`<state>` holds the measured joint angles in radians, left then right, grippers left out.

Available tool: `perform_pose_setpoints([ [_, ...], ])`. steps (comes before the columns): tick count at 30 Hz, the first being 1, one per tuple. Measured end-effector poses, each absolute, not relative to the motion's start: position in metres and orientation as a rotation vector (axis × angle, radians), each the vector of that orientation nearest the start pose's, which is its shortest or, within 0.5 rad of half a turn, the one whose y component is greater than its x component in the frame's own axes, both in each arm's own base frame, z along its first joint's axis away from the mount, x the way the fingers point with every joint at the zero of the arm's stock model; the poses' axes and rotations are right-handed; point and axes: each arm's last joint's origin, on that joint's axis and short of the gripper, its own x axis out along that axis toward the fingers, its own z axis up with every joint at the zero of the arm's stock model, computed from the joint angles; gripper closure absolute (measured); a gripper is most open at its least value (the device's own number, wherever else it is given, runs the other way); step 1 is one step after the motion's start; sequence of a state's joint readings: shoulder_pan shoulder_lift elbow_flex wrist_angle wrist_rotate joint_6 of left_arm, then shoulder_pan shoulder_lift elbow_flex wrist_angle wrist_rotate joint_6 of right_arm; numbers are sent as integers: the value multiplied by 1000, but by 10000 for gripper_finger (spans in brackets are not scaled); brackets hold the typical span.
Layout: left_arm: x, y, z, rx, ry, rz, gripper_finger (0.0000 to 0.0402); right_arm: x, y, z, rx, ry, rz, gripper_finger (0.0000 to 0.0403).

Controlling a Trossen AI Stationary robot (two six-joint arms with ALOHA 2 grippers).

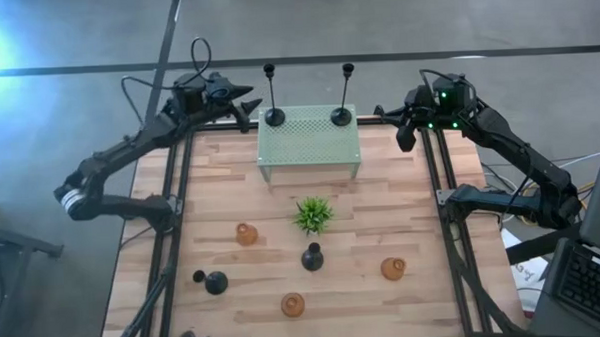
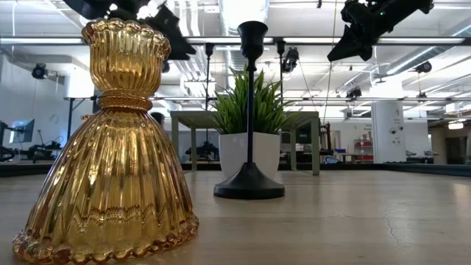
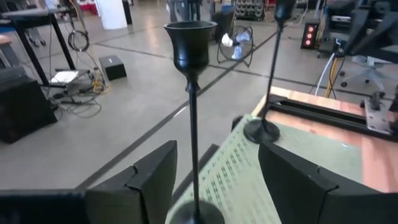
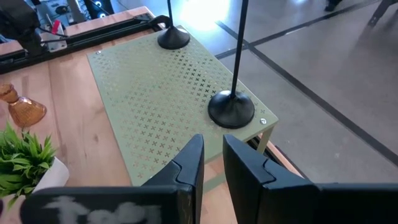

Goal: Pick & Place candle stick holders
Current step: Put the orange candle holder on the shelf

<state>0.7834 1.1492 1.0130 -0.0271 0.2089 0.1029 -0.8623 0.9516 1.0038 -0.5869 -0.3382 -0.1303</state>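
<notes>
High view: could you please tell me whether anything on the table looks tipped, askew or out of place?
One short black holder, on the left arm's side, appears to lean outward because of the camera's angle, but it and the other black one stand upright. Nothing else stands out.

Beyond my wooden surface [image 1: 402, 215] lies a grey concrete floor [image 3: 124, 118] crossed by dark lines. A floor fan [image 3: 235, 45] stands upper centre. White ceiling pipes [image 2: 199, 22] and a pillar [image 2: 386, 132] fill the hall.
</notes>
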Motion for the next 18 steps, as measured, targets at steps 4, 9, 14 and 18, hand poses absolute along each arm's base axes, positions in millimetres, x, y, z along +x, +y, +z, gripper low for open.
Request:
perform_pose_setpoints([
  [4, 170, 159, 362, 1, 211, 542, 161, 131, -138, 343, 180, 477, -480, 351],
  [9, 150, 135, 368, -31, 258, 492, 161, 131, -138, 343, 186, 476, -482, 351],
  [14, 137, 111, 367, -83, 319, 402, 161, 131, -138, 343, 204, 471, -486, 351],
  [18, 133, 92, 363, -124, 379, 324, 161, 131, -138, 343, 208, 469, -487, 351],
])
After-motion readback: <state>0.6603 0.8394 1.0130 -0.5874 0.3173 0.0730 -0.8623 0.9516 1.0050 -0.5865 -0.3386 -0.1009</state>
